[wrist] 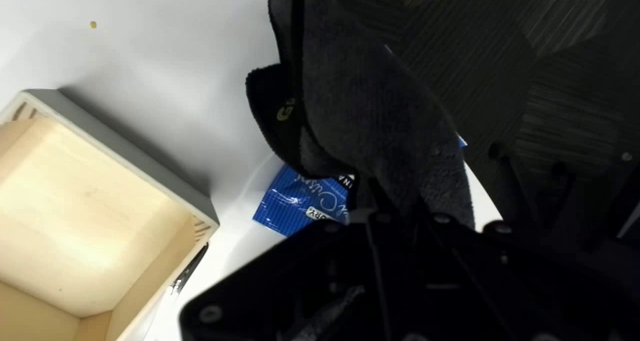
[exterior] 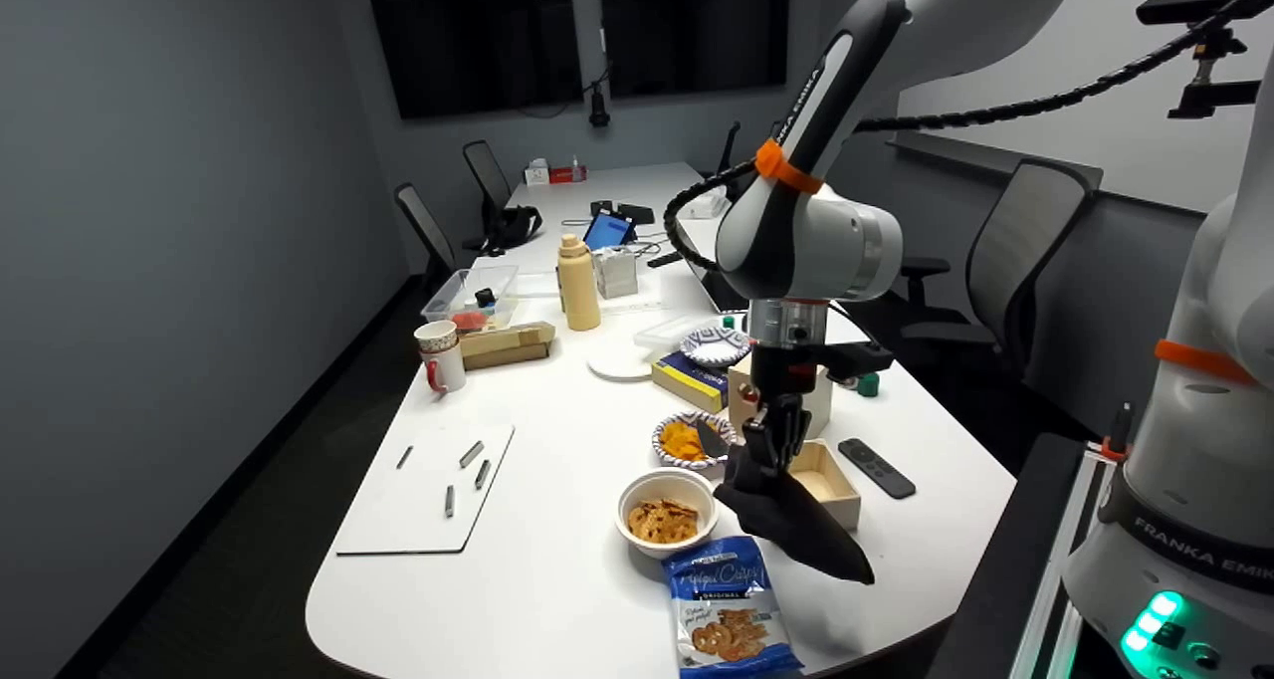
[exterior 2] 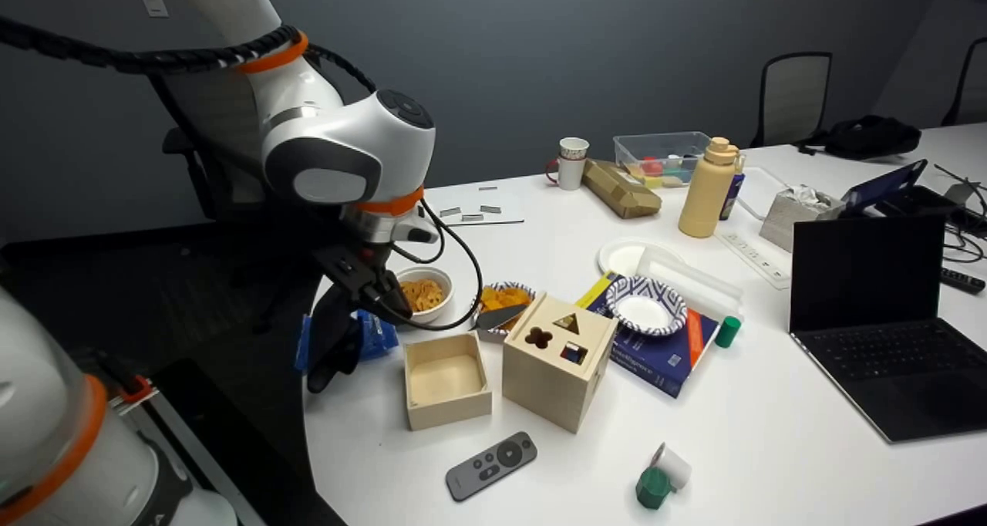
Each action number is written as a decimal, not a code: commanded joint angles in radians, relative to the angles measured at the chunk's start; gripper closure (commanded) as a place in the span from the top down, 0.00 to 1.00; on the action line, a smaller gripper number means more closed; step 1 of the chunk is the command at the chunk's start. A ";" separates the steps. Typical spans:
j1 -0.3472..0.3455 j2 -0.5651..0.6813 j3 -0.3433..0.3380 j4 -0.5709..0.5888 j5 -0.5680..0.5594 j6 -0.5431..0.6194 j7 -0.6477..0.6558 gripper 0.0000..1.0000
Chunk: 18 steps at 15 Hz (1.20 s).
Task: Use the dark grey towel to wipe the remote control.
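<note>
"Towel (exterior: 796, 525) secure?"

"It looked so: the gripper (exterior: 766, 458) had it pinched, with a long loose flap hanging below."

"And the grey remote (exterior 2: 491, 466)?"

"Apart from the towel, flat on the table (exterior 2: 385, 472), across the lidless box (exterior 2: 451, 410) from the gripper. I took it for the target."

"What worried you at the controls?"

"The box stood between them. I judged that a low, straight run would catch the flap on its wall and shove the box into the remote. Swinging away threatened the white bowl (exterior: 657, 486), near the gripper. Pressing too hard risked sliding the remote, not wiping it."

"What did the containers hold?"

"Of 2 bowls by the gripper, the white bowl had brown crisps (exterior: 664, 522); the patterned bowl (exterior: 669, 421), next to it, had orange chips (exterior: 682, 445). The lidless box showed its pale wooden floor. Just past it from the gripper, the wooden cube (exterior 2: 544, 387) let me glimpse something coloured through its square hole, too small to name. On my wrist view the towel hid part of a blue bag (wrist: 300, 201) beneath; its contents were hidden, and I couldn't tell whether the 2 touched."
</note>
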 commanded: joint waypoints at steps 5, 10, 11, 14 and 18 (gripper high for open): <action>-0.004 0.092 0.019 0.038 0.237 -0.001 -0.316 0.02; -0.011 0.223 0.030 0.106 0.270 0.021 -0.435 0.02; -0.015 0.247 0.033 0.121 0.266 0.025 -0.446 0.02; -0.025 0.291 0.045 0.151 0.279 0.061 -0.478 0.40; -0.047 0.318 0.056 0.181 0.281 0.068 -0.501 0.72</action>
